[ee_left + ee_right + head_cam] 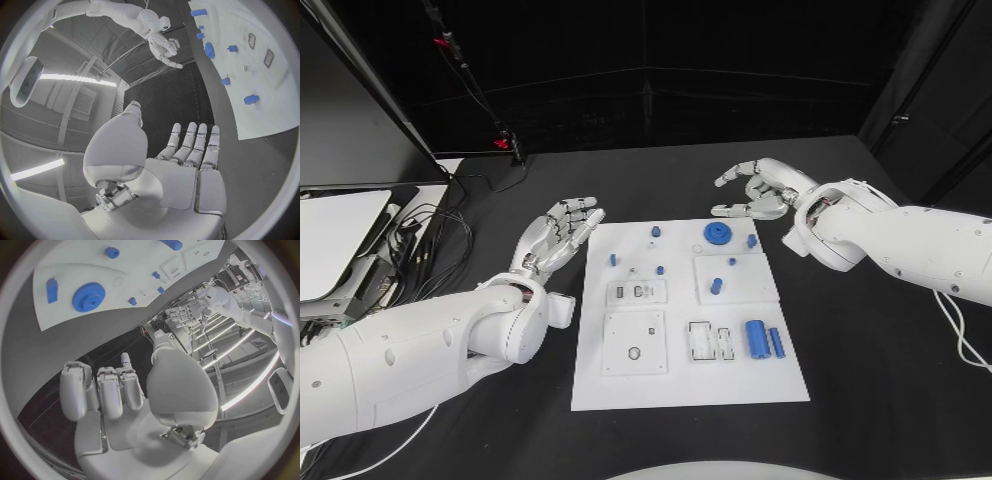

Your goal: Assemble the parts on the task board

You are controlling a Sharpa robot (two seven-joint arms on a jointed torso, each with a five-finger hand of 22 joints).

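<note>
A black table (675, 170) stood enclosed by black curtain walls (733, 60). Beside the table's left edge sat a white device (336, 245) with tangled black cables (423, 240). Long ceiling light strips (75, 79) glowed overhead.

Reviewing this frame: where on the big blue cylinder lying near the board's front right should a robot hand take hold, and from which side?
Probably across the middle of the big blue cylinder, coming from above. It lies flat on the task board, its long curved sides exposed, though a slimmer blue bar lies close alongside. The right robot hand, empty with fingers apart, is on that side.
</note>
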